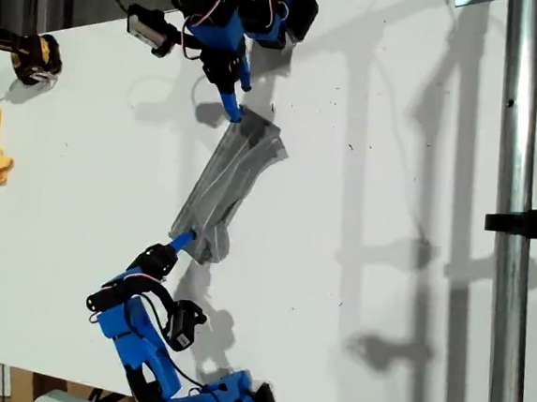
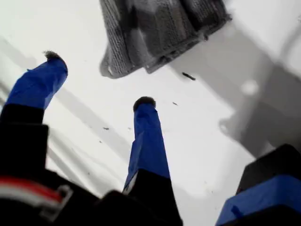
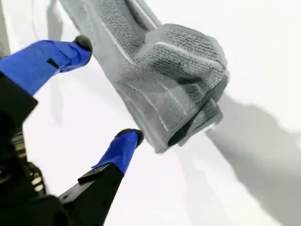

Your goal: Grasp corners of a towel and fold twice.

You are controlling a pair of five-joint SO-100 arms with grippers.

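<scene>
towel (image 1: pixel 226 186) folded narrow, bunched — both hands open

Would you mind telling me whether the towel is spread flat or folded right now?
Folded. The towel lies as a narrow, bunched strip on the table, and the second wrist view shows stacked layers at its end.

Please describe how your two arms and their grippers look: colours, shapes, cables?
Both arms are bright blue plastic with black motor blocks and thin black cables. My first gripper and my second gripper each have two slim blue fingers with dark tips, mounted on black bases.
</scene>
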